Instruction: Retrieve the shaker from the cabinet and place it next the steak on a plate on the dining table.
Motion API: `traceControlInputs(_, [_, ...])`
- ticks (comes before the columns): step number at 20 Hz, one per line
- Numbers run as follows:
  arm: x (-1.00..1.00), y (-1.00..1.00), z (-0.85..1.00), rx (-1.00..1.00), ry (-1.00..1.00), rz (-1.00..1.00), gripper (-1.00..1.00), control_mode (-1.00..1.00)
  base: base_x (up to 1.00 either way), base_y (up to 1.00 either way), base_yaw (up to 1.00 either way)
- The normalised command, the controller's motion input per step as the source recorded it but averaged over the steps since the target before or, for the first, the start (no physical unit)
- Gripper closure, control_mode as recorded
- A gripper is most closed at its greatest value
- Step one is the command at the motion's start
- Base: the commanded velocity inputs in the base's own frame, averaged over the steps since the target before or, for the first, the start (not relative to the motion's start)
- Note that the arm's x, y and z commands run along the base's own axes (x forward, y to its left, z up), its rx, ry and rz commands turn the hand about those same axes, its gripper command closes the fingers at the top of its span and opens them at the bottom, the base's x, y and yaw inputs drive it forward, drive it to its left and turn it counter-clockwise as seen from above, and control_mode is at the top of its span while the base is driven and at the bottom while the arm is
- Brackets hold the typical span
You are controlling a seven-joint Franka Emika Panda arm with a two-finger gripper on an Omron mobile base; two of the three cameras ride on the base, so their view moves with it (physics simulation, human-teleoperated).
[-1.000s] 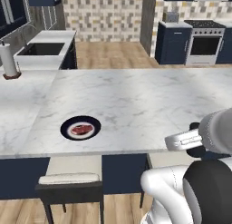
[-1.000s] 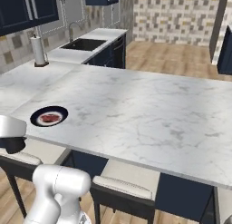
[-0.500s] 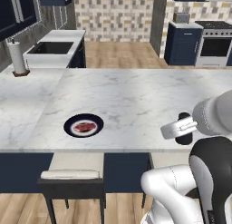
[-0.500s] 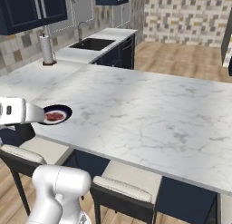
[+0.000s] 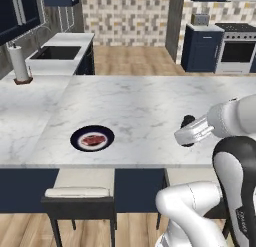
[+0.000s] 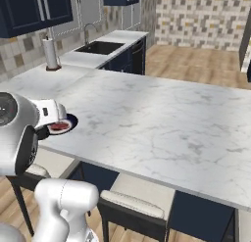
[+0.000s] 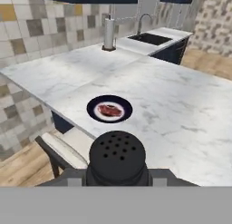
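My gripper (image 5: 188, 132) is shut on the small black shaker (image 5: 187, 122), held above the front part of the white marble dining table (image 5: 145, 106), well to the right of the plate. In the hand view the shaker's perforated top (image 7: 118, 156) sits low in the middle, hiding my fingertips. The round dark plate (image 5: 92, 139) with a white inner ring lies flat near the table's front edge, with the reddish-brown steak (image 5: 93, 139) on it. Plate (image 7: 109, 108) and steak (image 7: 110, 110) lie ahead of the shaker. From the right base, my arm partly covers the plate (image 6: 68, 122).
A paper-towel roll (image 5: 19, 64) stands at the table's far left. Beyond it is a counter with a sink (image 5: 56, 52). Navy wall cabinets (image 6: 34, 10) hang above. A stove (image 5: 236, 51) stands back right. Stools (image 5: 82, 192) are tucked under the table's front edge.
Both base views have shifted, so the base has moved. My hand with the shaker has swung up and left, closer to the plate.
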Motion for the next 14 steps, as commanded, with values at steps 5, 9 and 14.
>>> traceControlInputs(5, [0.71,0.03,-0.1,0.11,0.0,0.44,1.0,-1.0,0.0,0.0,0.0])
traceControlInputs(9, [0.54,0.0,-0.2,0.01,0.04,0.3,1.0,-1.0,0.0,0.0,0.0])
traceControlInputs(14, [0.51,0.09,-0.24,-0.05,0.09,0.25,1.0,-1.0,0.0,0.0,0.0])
